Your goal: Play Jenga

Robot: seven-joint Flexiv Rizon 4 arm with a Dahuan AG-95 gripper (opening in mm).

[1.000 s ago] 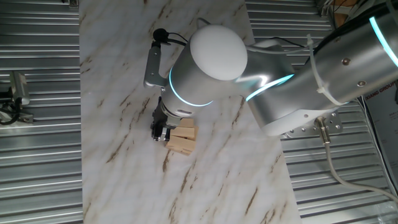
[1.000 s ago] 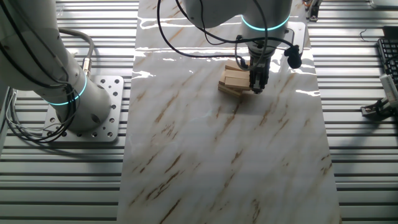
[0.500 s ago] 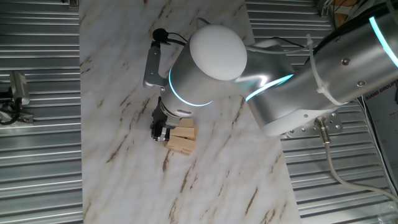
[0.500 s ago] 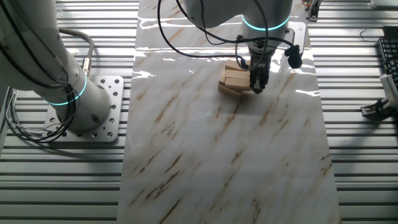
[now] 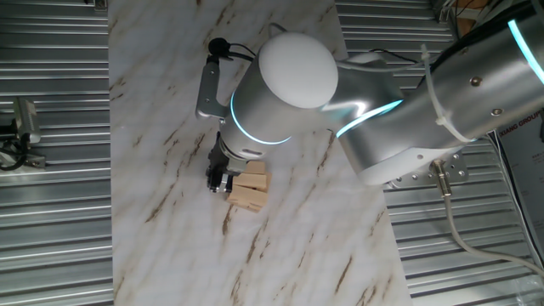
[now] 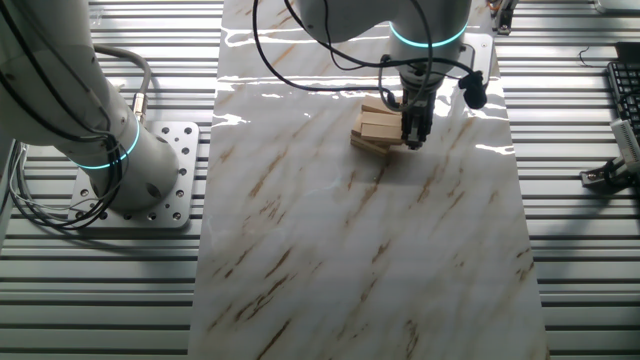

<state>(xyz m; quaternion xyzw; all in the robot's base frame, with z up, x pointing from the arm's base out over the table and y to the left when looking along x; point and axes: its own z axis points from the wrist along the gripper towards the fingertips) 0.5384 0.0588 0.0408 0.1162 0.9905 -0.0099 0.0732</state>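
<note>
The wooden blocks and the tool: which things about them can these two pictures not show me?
- Tool open or shut: too small in both views.
- Contact between tool and wooden blocks: it stands right beside the stack, but touching cannot be told.
- Number of blocks and layers: too small in the other fixed view; in one fixed view the arm hides the stack's far part.

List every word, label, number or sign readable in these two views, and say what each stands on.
"...ANG GROUP": partly cut-off lettering on a board at the right edge of one fixed view; the rest is too small and blurred to read.
No readable text on the Jenga blocks, the gripper, the arm or the marble-patterned table.
</note>
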